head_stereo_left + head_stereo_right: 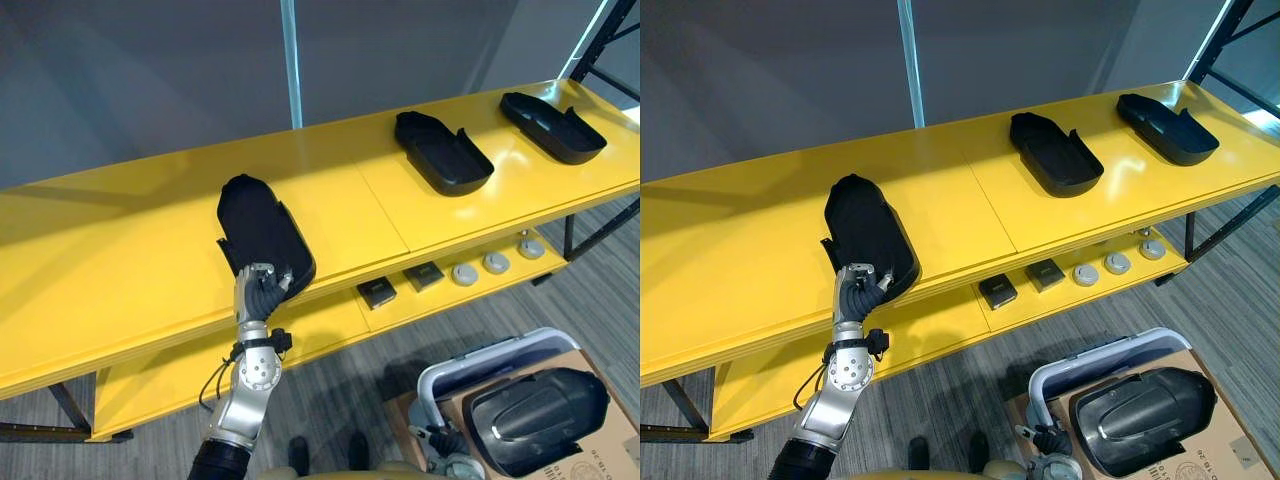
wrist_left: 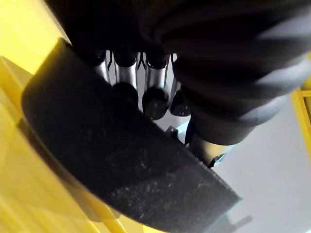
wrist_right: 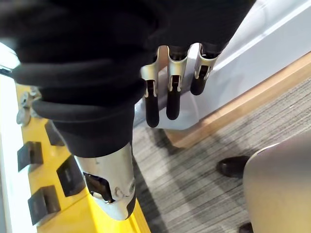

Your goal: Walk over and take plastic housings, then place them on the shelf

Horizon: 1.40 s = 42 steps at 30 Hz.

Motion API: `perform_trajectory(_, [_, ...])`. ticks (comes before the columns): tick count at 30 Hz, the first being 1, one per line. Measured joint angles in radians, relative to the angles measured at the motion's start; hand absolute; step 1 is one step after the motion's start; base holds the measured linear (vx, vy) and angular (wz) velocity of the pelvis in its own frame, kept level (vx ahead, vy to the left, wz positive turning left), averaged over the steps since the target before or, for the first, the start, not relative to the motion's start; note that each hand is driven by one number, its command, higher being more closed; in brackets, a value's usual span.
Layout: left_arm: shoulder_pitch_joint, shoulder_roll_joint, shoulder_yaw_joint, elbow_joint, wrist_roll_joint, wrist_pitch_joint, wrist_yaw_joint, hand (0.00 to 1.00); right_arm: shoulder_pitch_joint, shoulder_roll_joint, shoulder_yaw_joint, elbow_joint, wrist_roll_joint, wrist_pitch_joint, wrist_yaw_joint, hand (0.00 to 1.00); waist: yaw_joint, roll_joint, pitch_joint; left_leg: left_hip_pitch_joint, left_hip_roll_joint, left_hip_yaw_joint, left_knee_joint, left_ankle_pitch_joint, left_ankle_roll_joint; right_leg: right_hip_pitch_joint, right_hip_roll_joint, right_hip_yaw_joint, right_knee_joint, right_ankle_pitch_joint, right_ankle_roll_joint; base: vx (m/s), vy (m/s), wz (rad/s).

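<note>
- The fingers of the left hand are curled over the near rim of the held housing, with the dark tips pressing on its black edge; the hand is still closing.
- The held housing lies flat on the top shelf, tapered end pointing away. Its near end sits at the front edge, where the hand is.
- Further along the same yellow shelf, well apart from it, rest the middle housing and the far housing, both open side up.
- The lower shelf carries small black parts and round grey discs.
- The right hand hangs with its fingers straight and relaxed, holding nothing.
- At the lower right a cardboard box holds the boxed housing, not yet taken.
- Judgement: this is the placing step, and the piece looks set down. The next move calls for keeping the fingers closed without dragging the housing off the front edge. The robot can later turn to the box for the next one.
</note>
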Motion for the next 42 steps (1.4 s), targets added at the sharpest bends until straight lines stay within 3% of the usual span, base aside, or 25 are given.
perform_trajectory(10, [-0.050,0.018,0.067,0.034,0.001,0.039,0.023,1.00,-0.021,0.000,-0.008,0.027,0.000,0.000,0.000,0.00,-0.015,0.000,0.000,0.000,0.000,0.010,0.000,0.000,0.000,0.002,0.000,0.014,-0.016,0.013,0.006,-0.01,0.009,-0.03])
perform_trajectory(21, [-0.167,0.116,0.141,0.110,0.001,0.086,0.060,1.00,-0.023,-0.002,-0.008,0.027,0.001,-0.001,0.019,0.00,-0.025,-0.001,0.001,0.001,-0.001,0.013,0.000,0.000,0.000,0.006,0.000,0.016,-0.022,0.017,0.003,0.00,0.000,0.00])
perform_trajectory(27, [-0.207,0.120,0.174,0.110,0.000,0.089,0.062,1.00,-0.028,-0.002,-0.008,0.027,0.002,-0.001,0.020,0.00,-0.039,0.000,0.002,0.001,-0.001,0.018,0.000,-0.001,0.000,0.004,0.000,0.021,-0.021,0.020,-0.001,0.00,0.005,-0.01])
perform_trajectory(33, [-0.223,0.112,0.154,0.034,-0.011,0.084,0.081,1.00,-0.028,-0.002,-0.009,0.027,0.019,-0.001,0.020,0.00,-0.038,0.001,0.004,-0.003,-0.001,0.019,0.000,-0.001,0.000,-0.003,0.000,0.022,-0.016,0.019,0.000,0.00,0.000,0.00])
perform_trajectory(42, [-0.124,0.071,0.051,-0.216,-0.011,-0.007,0.082,1.00,-0.028,-0.001,-0.017,0.027,0.020,0.000,0.019,0.00,-0.037,0.008,0.008,0.003,-0.001,0.019,0.000,-0.001,0.000,0.002,-0.001,0.022,-0.013,0.019,0.000,0.00,0.000,0.00])
